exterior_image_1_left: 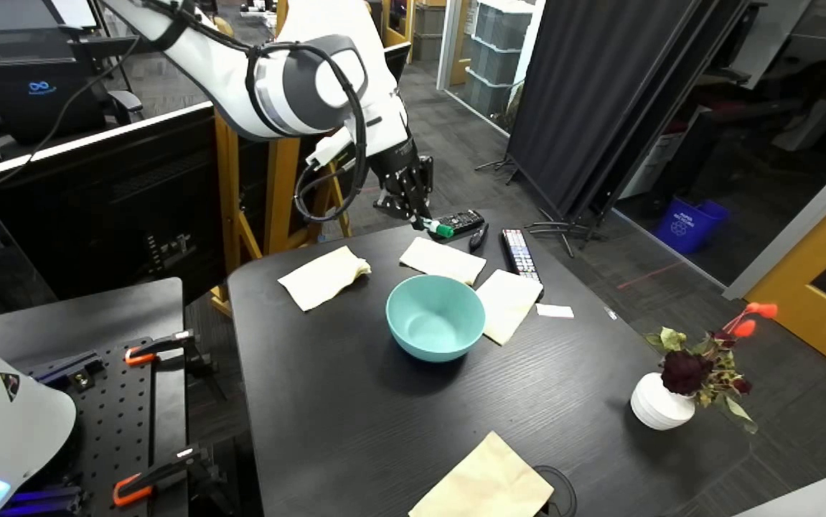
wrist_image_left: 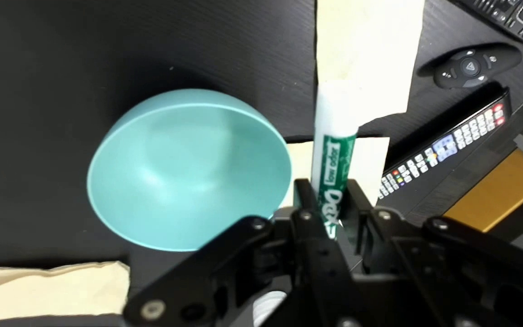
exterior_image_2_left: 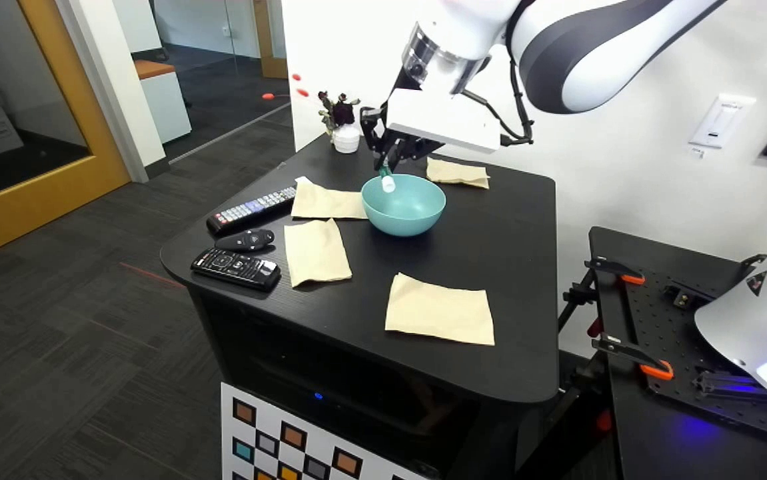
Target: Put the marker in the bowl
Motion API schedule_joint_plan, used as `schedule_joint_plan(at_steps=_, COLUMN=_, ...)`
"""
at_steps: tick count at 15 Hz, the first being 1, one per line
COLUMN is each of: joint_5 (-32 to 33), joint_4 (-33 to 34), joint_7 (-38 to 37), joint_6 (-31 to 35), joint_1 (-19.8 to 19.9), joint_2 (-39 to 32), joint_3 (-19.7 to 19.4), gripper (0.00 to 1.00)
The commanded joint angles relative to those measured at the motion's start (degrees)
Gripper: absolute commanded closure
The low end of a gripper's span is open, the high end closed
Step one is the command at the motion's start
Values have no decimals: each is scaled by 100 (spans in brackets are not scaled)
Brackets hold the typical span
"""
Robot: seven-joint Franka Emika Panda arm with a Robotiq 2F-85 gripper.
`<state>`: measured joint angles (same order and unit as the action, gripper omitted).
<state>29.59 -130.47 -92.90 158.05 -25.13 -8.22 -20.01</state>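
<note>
Pincer (wrist_image_left: 331, 200) clamped on the green-and-white marker (wrist_image_left: 337, 156), held aloft over the tabletop (exterior_image_1_left: 341, 402) and, in the wrist view, just right of the teal bowl (wrist_image_left: 188, 172), which stands upright among pale yellow cloths (exterior_image_2_left: 440, 310), with dark remotes (exterior_image_2_left: 236, 268) near the edge and a white flower pot (exterior_image_1_left: 660, 403) well apart.

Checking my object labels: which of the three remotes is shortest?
The rounded remote, lying between the other two; the pale-keyed remote and the boxy remote are both longer and straight-sided.
</note>
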Motion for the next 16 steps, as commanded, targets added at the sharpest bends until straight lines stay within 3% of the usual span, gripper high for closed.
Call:
schedule_joint_plan(at_steps=1, joint_5=-51, joint_4=-644, joint_7=109, joint_6=-260, joint_1=757, joint_2=769, joint_3=538, gripper=95)
schedule_joint_plan(at_steps=5, joint_5=-475, joint_4=-885, joint_7=470, joint_6=-458, joint_1=1573, joint_2=952, joint_3=1061, gripper=95)
schedule_joint_plan(at_steps=9, joint_5=-594, joint_4=-789, joint_7=565, joint_6=-519, joint_1=2122, joint_2=718, joint_3=1301, gripper=95)
schedule_joint_plan(at_steps=16, joint_5=-482, joint_4=-484, joint_7=448, joint_6=-268, joint_1=2372, joint_2=62, joint_3=1282, gripper=95)
